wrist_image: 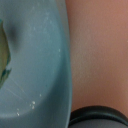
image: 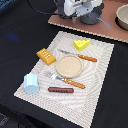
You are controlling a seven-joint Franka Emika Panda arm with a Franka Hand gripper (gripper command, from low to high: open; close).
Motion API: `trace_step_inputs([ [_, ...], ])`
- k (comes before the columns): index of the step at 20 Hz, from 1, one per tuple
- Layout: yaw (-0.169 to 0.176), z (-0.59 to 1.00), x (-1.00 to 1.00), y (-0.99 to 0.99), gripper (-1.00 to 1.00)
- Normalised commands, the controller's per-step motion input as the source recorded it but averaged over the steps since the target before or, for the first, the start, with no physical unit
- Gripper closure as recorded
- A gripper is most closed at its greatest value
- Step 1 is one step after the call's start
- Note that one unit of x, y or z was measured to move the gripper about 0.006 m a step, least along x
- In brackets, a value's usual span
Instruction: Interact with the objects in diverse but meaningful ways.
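Note:
On the pale placemat (image: 100, 75) lie a yellow holed cheese wedge (image: 81, 44), an orange ridged bread-like block (image: 46, 56), a light blue cup (image: 31, 83) and a thin brown sausage (image: 60, 90). My gripper (image: 79, 16) hangs at the back over a reddish-brown board (image: 62, 22), far from the mat. Its fingers do not show clearly. A dark grey pan (image: 93, 19) with a long handle sits just under the arm. The wrist view is filled by a close, blurred blue-grey curved surface (wrist_image: 35, 65), the board (wrist_image: 100, 50) and a dark rounded rim (wrist_image: 97, 117).
A tan round plate (image: 69, 65) sits mid-mat. Beside it lie a knife (image: 80, 56) and a fork (image: 66, 79), both with orange handles. A beige bowl (image: 122, 16) stands on the board at the exterior view's right. Black cloth surrounds the mat.

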Motion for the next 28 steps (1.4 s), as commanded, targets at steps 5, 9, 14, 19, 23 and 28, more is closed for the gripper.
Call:
trace_step_inputs([
  [5,0.000,-0.06,0.00,0.16,1.00],
  [9,0.000,-0.07,0.00,0.14,1.00],
  [14,0.000,-0.08,0.00,0.15,1.00],
  [19,0.000,0.13,0.06,0.17,1.00],
  [23,-0.057,0.84,0.06,0.12,1.00],
  [28,-0.086,1.00,0.02,-0.23,1.00],
])
